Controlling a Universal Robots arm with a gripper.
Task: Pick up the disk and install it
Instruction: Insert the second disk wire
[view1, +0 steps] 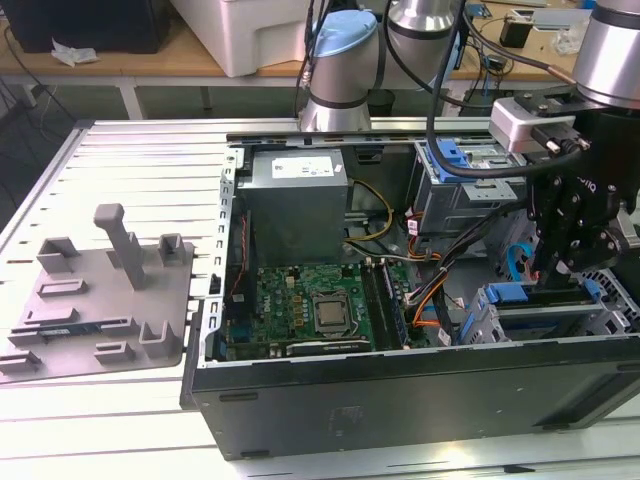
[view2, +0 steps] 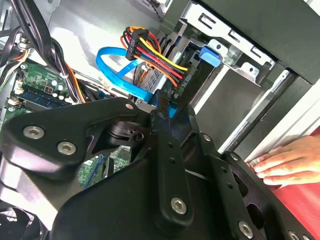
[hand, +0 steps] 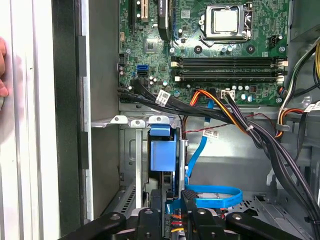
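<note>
The disk (hand: 162, 155) stands on edge in the drive bay at the front corner of the open computer case (view1: 400, 400). Of it I see its blue carrier frame and the blue tab (view2: 210, 55); the labelled face is hidden. In the exterior view the blue carrier (view1: 520, 295) lies in the bay on the exterior view's right, under my gripper (view1: 555, 275). My gripper (view2: 169, 109) is part open at the carrier's near end, with blue plastic between the fingertips. In the first wrist view the gripper (hand: 174, 199) sits at the carrier's near end.
A blue data cable (hand: 215, 196) and a bundle of power wires (view2: 150, 50) loop close to the fingers. A person's hand (view2: 280, 165) rests on the table beside the case. The motherboard (view1: 310, 310), power supply (view1: 298, 195) and another drive cage (view1: 470, 180) lie inside the case. A grey fixture (view1: 100, 300) stands on the table.
</note>
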